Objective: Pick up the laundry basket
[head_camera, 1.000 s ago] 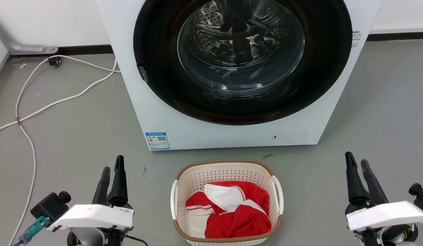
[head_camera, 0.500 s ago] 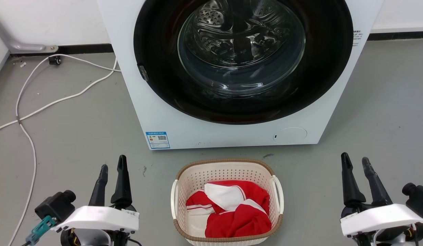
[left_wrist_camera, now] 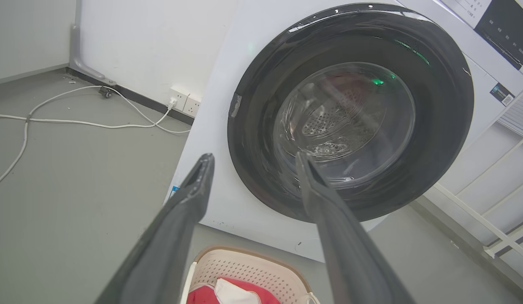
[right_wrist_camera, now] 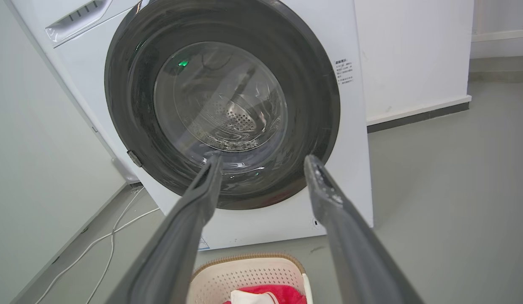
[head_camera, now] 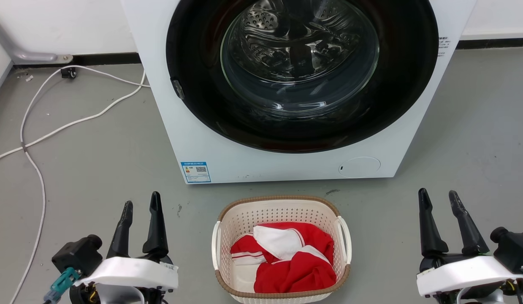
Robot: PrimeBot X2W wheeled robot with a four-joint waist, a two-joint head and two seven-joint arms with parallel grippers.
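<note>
The laundry basket (head_camera: 280, 213) is seen standing on the floor (head_camera: 96, 169), just in front of the washing machine (head_camera: 193, 139), with a red and white garment (head_camera: 297, 270) heaped inside it. The left gripper (head_camera: 141, 200) is held off to the basket's left and the right gripper (head_camera: 437, 193) off to its right. Both are well apart from it, fingers spread, with nothing between them. No grasp has been made yet; closing in on the white side handles (head_camera: 346, 240) is judged to be the step in hand. Trouble could be caused in several ways from here. If only one handle is caught, the basket could be tipped and the garment spilled. If the arms are brought in unevenly, the light plastic could be shoved sideways or pushed against the machine. And if a thin handle is pinched near its end, a slip could be expected once the weight is taken.
</note>
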